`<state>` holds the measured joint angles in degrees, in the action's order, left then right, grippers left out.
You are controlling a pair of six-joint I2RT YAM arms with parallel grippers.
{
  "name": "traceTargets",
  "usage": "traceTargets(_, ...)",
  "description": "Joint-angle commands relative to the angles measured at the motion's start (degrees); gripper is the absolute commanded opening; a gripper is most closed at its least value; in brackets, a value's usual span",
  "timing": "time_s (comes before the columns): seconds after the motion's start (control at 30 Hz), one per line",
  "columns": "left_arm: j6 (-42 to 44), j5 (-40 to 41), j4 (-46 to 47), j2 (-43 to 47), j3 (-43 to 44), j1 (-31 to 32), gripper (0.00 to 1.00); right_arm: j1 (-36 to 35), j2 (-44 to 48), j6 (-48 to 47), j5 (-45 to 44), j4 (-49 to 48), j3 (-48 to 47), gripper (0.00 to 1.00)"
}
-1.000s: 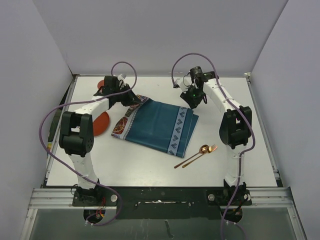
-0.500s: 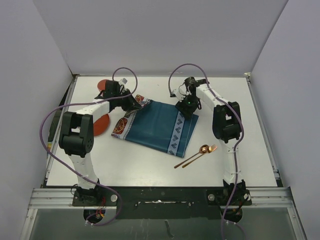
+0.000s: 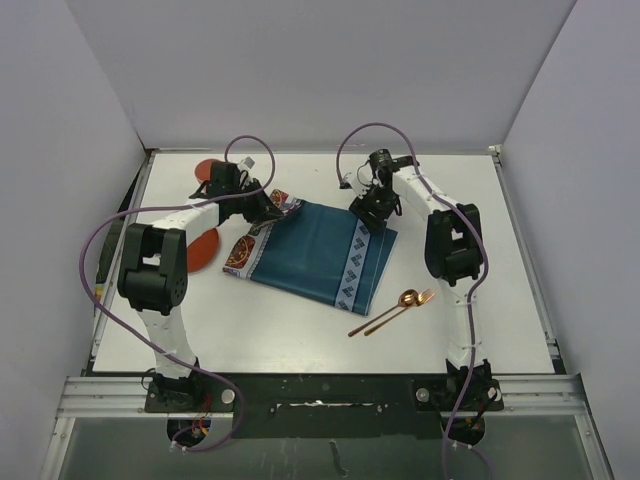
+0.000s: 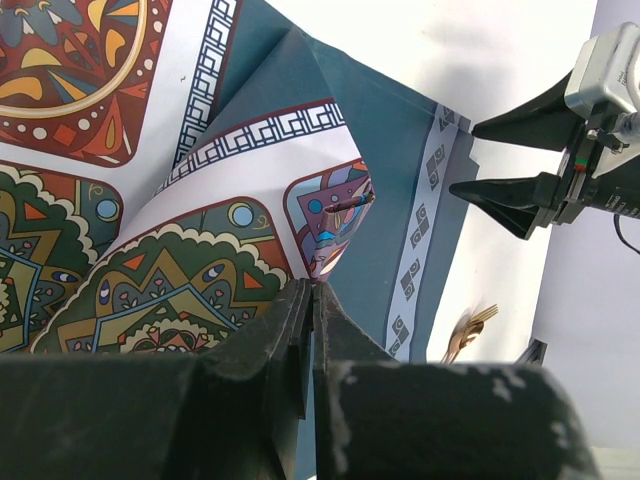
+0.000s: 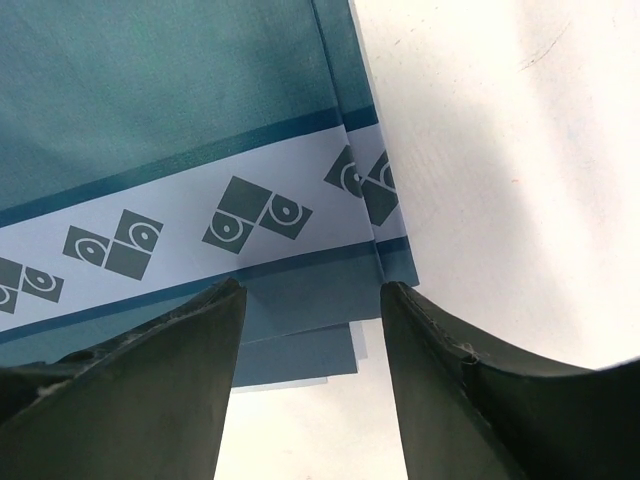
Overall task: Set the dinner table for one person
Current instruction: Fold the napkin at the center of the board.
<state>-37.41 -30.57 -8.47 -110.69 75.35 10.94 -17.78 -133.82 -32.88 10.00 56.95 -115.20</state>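
Two arms reach over the desk (image 3: pixel 290 325) in the overhead view. The desk is a large, plain white rectangle with thin metal edging, set between grey walls. A teal placemat (image 3: pixel 315 250) with patterned ends lies askew near its middle. Your left tool (image 3: pixel 272 208) is at the mat's far left corner and your right tool (image 3: pixel 372 215) at its far right corner. A copper spoon (image 3: pixel 405 298) and fork (image 3: pixel 426 295) lie side by side on the desk, near the mat's right edge. A red disc (image 3: pixel 205 168) and a second red disc (image 3: pixel 203 250) show partly behind the left arm.

From the left wrist, your left tool (image 4: pixel 312 300) has its jaws pressed together on a colourful patterned corner of the placemat (image 4: pixel 380 130). Bare white desk (image 4: pixel 400 40) shows beyond. Across the mat, the right tool (image 4: pixel 463 158) has its jaws apart.

From the right wrist, your right tool (image 5: pixel 312 300) stands with jaws apart, one on each side of the placemat (image 5: pixel 150 100) corner, where folded layers stack. It holds nothing. You cannot tell whether the tips touch the cloth. White desk (image 5: pixel 500 150) fills the right side.
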Motion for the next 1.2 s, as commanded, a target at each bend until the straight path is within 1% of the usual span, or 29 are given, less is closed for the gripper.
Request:
traceTargets(0.0, -0.5, -1.3, 2.3, 2.8, 1.6, 0.1, 0.03, -0.2, 0.2, -0.9, 0.5, -2.5, 0.7, 0.58)
traceTargets(0.1, -0.1, -1.2, 1.6, 2.6, 1.6, 0.0, 0.03, 0.1, -0.5, -1.3, 0.2, -3.7, 1.3, 0.58)
traceTargets(0.5, 0.0, -1.4, 1.4, 0.7, 2.3, 0.0, 0.03, 2.5, -4.8, -4.4, -2.6, -3.3, -3.9, 0.61)
traceTargets(0.73, -0.5, -1.7, 1.8, -0.6, 2.7, 0.3, 0.03, 2.8, -5.7, -4.5, -2.3, -3.3, -3.5, 0.61)
traceTargets(0.83, -0.7, -1.7, 2.0, -0.9, 2.8, 0.4, 0.03, 2.8, -5.8, -4.3, -2.1, -3.5, -2.6, 0.6)
traceTargets(0.87, -0.7, -1.7, 2.0, -1.0, 2.8, 0.4, 0.03, 2.8, -5.9, -4.3, -2.1, -3.5, -2.3, 0.57)
traceTargets(0.9, -0.7, -1.7, 2.0, -1.1, 2.9, 0.4, 0.03, 2.9, -6.0, -4.3, -1.9, -3.6, -2.2, 0.51)
traceTargets(1.0, -0.7, -1.7, 2.1, -1.4, 3.0, 0.6, 0.03, 2.8, -6.3, -4.0, -1.9, -3.1, -2.4, 0.14)
traceTargets(1.03, -0.8, -1.7, 2.2, -1.5, 3.1, 0.5, 0.03, 2.7, -6.5, -3.9, -2.2, -3.0, -2.6, 0.06)
traceTargets(1.07, -0.9, -1.7, 2.2, -1.7, 3.2, 0.6, 0.03, 2.7, -6.6, -3.9, -2.5, -3.0, -2.7, 0.01)
traceTargets(1.17, -1.0, -1.8, 2.4, -2.0, 3.6, 0.8, 0.03, 2.7, -6.4, -3.9, -2.5, -3.1, -2.7, 0.0)
